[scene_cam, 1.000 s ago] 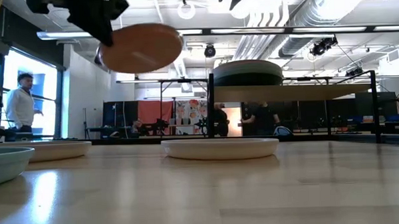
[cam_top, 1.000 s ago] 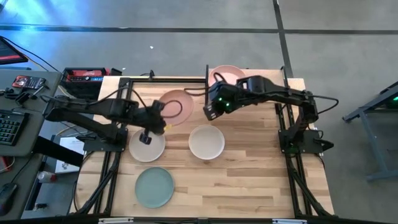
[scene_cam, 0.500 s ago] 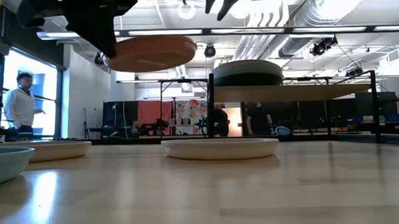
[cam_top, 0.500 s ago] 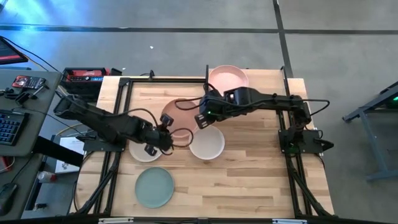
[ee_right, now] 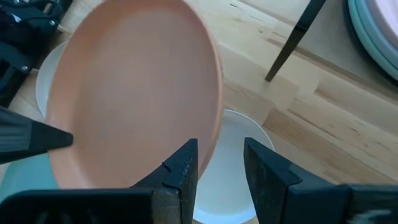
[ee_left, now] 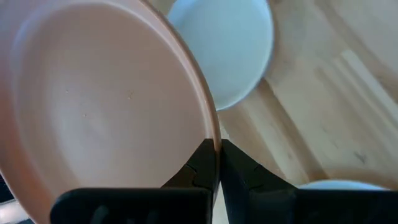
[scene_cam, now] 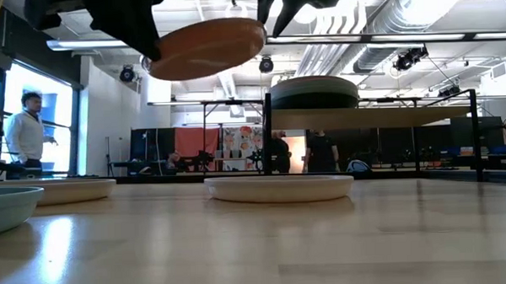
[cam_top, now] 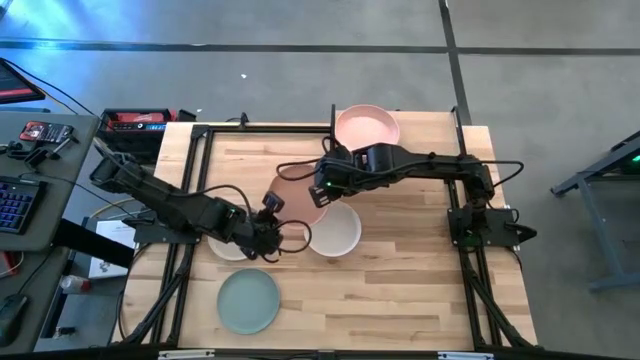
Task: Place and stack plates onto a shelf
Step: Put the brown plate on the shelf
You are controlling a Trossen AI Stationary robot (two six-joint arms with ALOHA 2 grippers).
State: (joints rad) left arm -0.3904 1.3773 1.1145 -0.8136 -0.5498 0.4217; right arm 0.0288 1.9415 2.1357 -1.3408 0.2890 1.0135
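My left gripper (cam_top: 272, 227) (ee_left: 217, 147) is shut on a salmon pink plate (cam_top: 297, 190) (scene_cam: 206, 47), held in the air above the table's middle. My right gripper (cam_top: 321, 191) (ee_right: 221, 155) is open at the plate's opposite side, with one finger on each side of its rim (ee_right: 214, 118). Two cream plates (cam_top: 334, 230) (cam_top: 226, 245) and a mint plate (cam_top: 248, 300) rest bottom-down on the table. The shelf (scene_cam: 370, 117) at the far edge carries a stack of plates (cam_top: 366, 127) (scene_cam: 314, 92) with a pink one on top. My left gripper pinches the salmon plate's rim (ee_left: 213, 134) between its two fingers, reaching in from the table's left and near side. The plate is lifted clear and tilted, with its free edge (scene_cam: 257, 28) higher. My right gripper's fingers (ee_right: 186, 163) straddle the far rim; I cannot tell whether they touch it.
A black shelf post (ee_right: 292, 40) stands close to my right gripper. One cream plate lies directly below the raised plate. The near right part of the table (cam_top: 420, 290) is bare wood. People stand in the room beyond the table (scene_cam: 25, 133).
My left gripper has carried the salmon plate toward the table's right and near edge, lowered it a little and tipped its free edge upward. My right gripper has moved from near the shelf toward the left and near side, and now stands at the plate's rim.
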